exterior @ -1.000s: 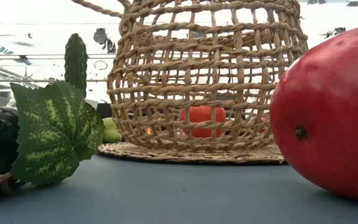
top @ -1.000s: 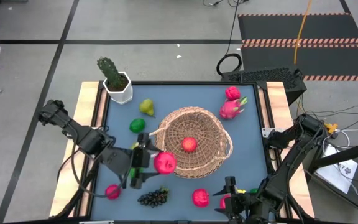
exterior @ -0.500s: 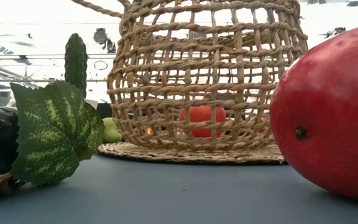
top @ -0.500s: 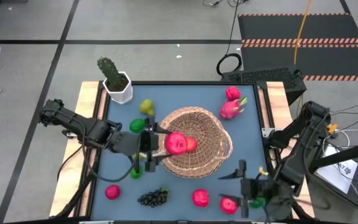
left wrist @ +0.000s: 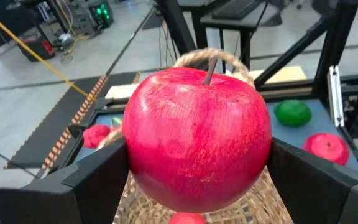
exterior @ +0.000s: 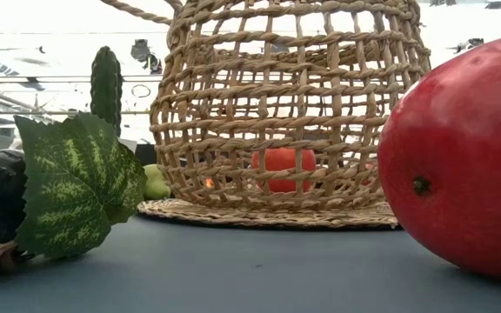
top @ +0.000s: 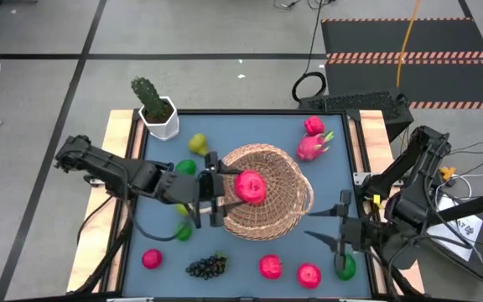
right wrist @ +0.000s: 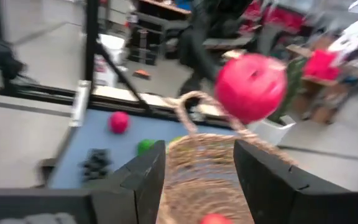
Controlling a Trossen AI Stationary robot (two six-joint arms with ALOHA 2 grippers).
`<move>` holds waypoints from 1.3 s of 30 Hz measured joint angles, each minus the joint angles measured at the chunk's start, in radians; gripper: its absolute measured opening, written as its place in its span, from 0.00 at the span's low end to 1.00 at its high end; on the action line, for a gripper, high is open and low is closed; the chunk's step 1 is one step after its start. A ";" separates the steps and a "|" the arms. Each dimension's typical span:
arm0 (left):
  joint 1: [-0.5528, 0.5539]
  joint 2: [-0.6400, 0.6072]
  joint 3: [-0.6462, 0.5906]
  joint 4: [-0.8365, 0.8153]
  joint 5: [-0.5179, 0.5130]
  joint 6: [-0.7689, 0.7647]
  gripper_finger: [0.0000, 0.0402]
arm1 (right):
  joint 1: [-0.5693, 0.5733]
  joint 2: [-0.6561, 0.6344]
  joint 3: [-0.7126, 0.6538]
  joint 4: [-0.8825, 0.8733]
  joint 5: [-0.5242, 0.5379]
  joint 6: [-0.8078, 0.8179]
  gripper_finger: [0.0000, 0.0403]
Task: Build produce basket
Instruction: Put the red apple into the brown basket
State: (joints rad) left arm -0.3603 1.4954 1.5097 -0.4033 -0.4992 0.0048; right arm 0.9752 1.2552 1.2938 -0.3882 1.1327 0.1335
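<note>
Apple [top: 250,187] clamped in left end effector [top: 218,190], directly above basket [top: 285,206] interior; release drops straight down; right end effector [top: 343,232] open, empty, moving well above surface front-right.

Both arms are black throughout, built of chunky rounded joint housings linked by slimmer straight segments. In the high view the left arm [top: 111,172] has a blocky shoulder joint, a thick forearm and a squarish wrist block with small pale markings just behind the left tool [top: 212,188]. The right arm [top: 409,180] shows a tall bent link, with a small yellow-and-white label near its 9 o'clock edge. The right tool [top: 329,224] ends in two thin, pointed black fingers. Up close, the left tool's fingers [left wrist: 98,180] are broad, flat, matte-black plates with bevelled edges; the right tool's fingers [right wrist: 143,180] look the same, slab-like and angular.
</note>
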 joint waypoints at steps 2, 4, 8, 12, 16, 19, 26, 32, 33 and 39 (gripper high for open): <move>0.002 0.024 0.000 0.000 -0.004 -0.010 0.88 | -0.001 -0.001 0.000 -0.007 0.026 -0.032 0.44; 0.003 0.052 0.000 0.013 -0.007 -0.010 0.88 | 0.000 -0.001 0.000 -0.022 0.025 -0.052 0.43; 0.007 0.115 0.000 0.054 -0.007 -0.013 0.88 | 0.000 -0.001 0.000 -0.041 0.024 -0.071 0.42; 0.019 0.170 0.000 0.069 -0.008 -0.013 0.88 | 0.000 -0.002 0.000 -0.057 0.024 -0.071 0.42; 0.035 0.207 0.000 0.060 -0.008 -0.017 0.88 | 0.000 -0.002 0.000 -0.061 0.024 -0.071 0.42; 0.048 0.220 0.000 0.046 -0.008 -0.029 0.88 | 0.000 -0.002 0.000 -0.062 0.024 -0.071 0.42; 0.075 0.220 0.000 -0.017 0.023 -0.124 0.88 | 0.000 -0.002 0.000 -0.070 0.024 -0.097 0.42; 0.085 0.239 0.001 -0.047 0.019 -0.218 0.88 | 0.000 -0.002 0.000 -0.069 0.024 -0.111 0.42; 0.085 0.243 -0.001 -0.056 0.026 -0.217 0.88 | 0.000 -0.002 0.000 -0.070 0.024 -0.116 0.42; 0.110 0.301 0.000 -0.047 0.083 -0.206 0.88 | 0.000 -0.002 0.000 -0.070 0.024 -0.123 0.42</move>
State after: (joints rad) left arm -0.2502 1.7968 1.5101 -0.4508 -0.4157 -0.2013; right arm 0.9749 1.2531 1.2938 -0.4581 1.1564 0.0109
